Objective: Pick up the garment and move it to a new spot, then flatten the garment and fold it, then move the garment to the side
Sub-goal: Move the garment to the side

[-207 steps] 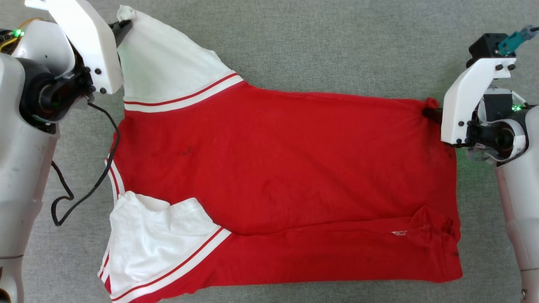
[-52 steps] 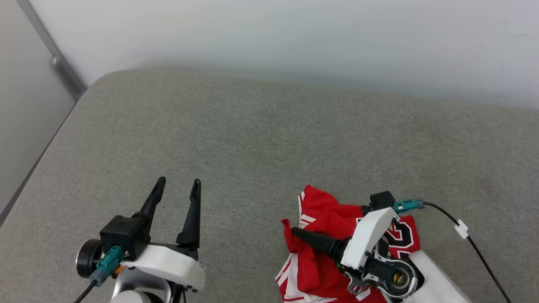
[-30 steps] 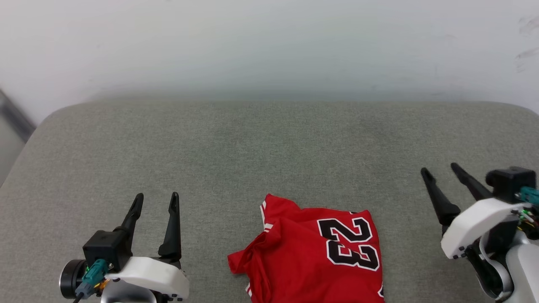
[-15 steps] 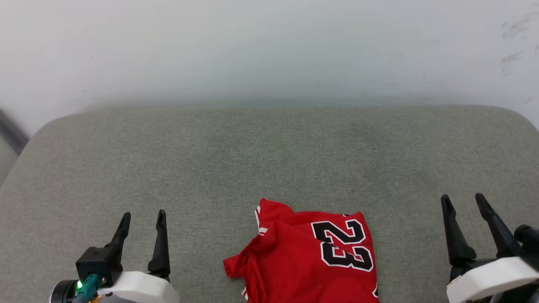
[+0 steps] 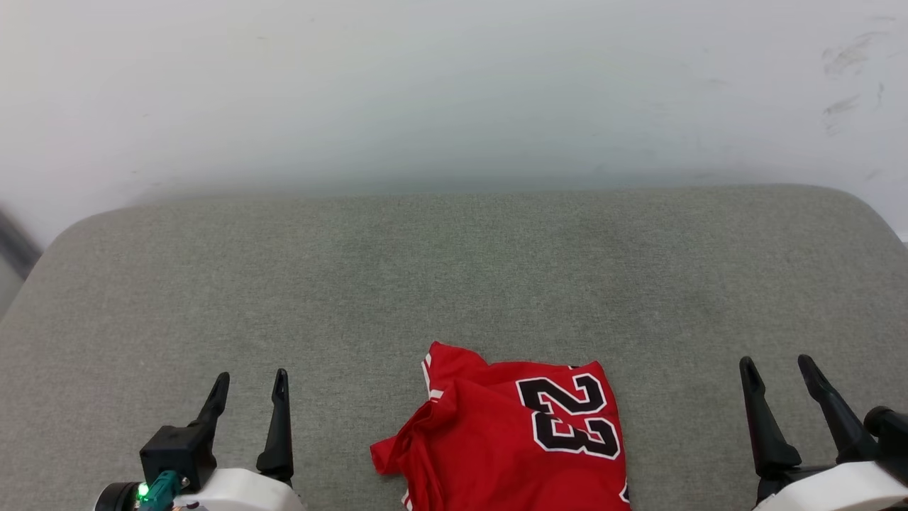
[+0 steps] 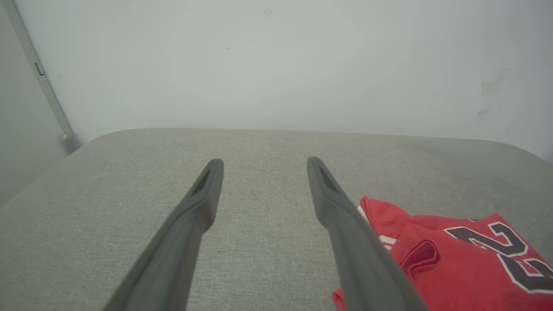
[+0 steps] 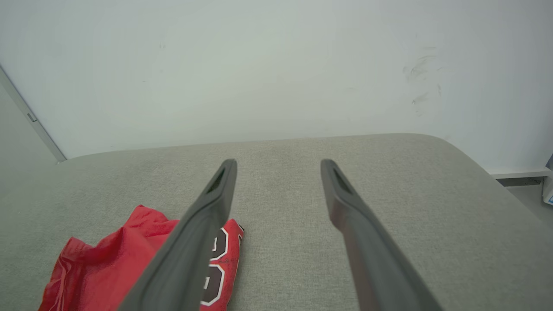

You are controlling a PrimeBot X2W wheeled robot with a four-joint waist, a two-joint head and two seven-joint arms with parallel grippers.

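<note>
Red garment point(image 5: 489, 454) lies between left gripper point(image 5: 252, 375) and right gripper point(image 5: 775, 361), both spread apart; grey pad point(image 5: 425, 284) runs wide beyond it.

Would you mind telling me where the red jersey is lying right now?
In the head view the garment lies folded at the bottom centre of the grey cushion, between the open left gripper and the open right gripper, touching neither.

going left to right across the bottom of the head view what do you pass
left tool → garment → right tool
</note>
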